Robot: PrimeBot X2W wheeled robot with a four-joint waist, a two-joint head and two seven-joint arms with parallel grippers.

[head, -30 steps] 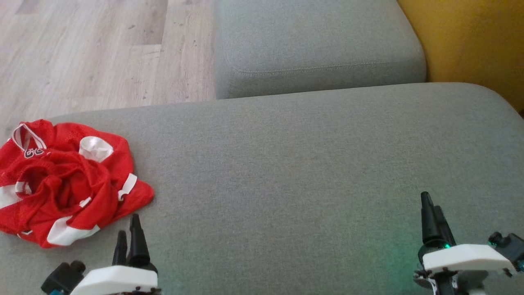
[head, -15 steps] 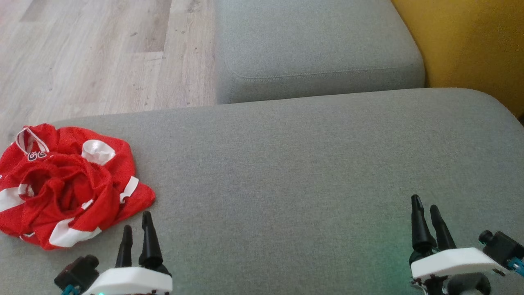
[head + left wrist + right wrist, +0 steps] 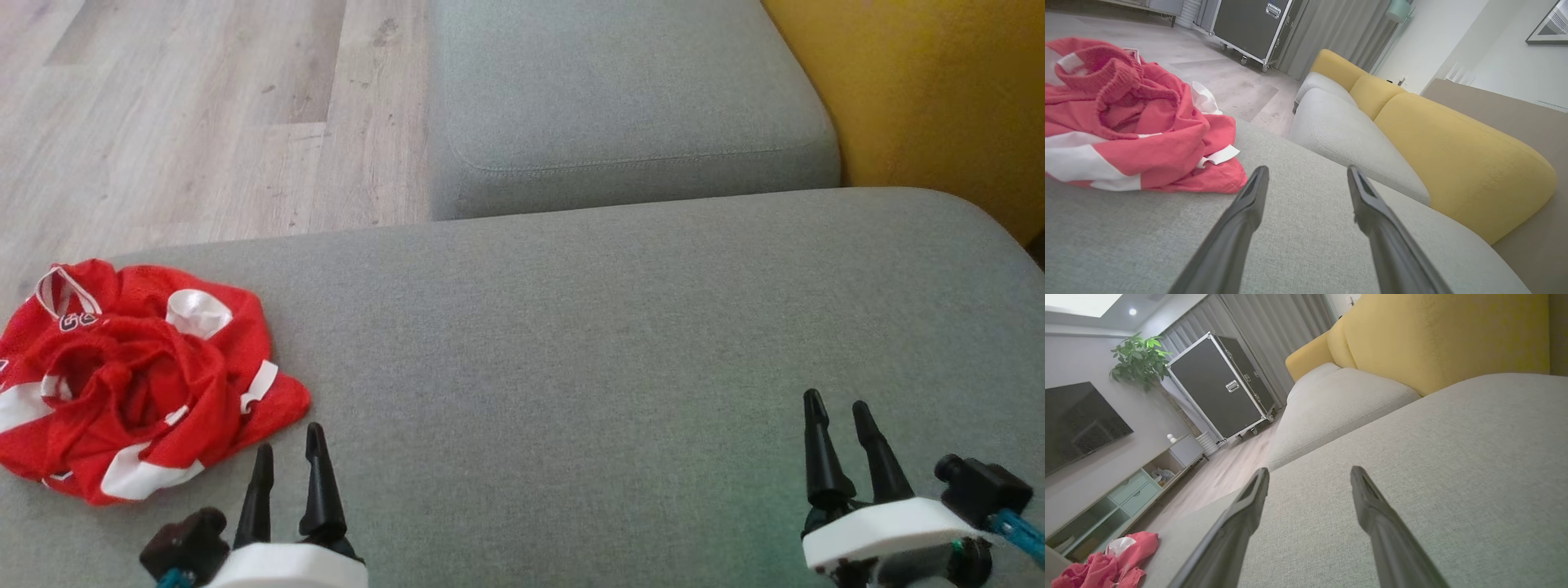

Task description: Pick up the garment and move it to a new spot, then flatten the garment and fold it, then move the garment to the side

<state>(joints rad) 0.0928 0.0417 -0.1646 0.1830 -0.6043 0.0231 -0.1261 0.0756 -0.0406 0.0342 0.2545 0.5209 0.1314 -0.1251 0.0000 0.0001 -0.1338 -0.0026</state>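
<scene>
The garment (image 3: 131, 380) is a red mesh jersey with white bands, crumpled in a heap at the left end of the grey sofa seat (image 3: 588, 343). My left gripper (image 3: 289, 445) hovers open just to the right of and below the heap, nothing between its fingers. In the left wrist view the garment (image 3: 1126, 118) lies left of and beyond the left gripper (image 3: 1306, 175). My right gripper (image 3: 837, 407) stands open over bare cushion at the lower right. The right wrist view shows the right gripper (image 3: 1308, 475) spread wide and the garment (image 3: 1106, 563) far off at the bottom left.
A second grey cushion (image 3: 620, 98) lies beyond the seat, with a yellow backrest (image 3: 922, 90) to its right. Wooden floor (image 3: 180, 122) runs past the seat's far left edge. A black wheeled case (image 3: 1220, 388), a plant and a TV stand are across the room.
The head camera has tilted, sliding the whole scene down a little. Both grippers' fingers now appear spread apart side by side instead of overlapping; the left sits further right.
</scene>
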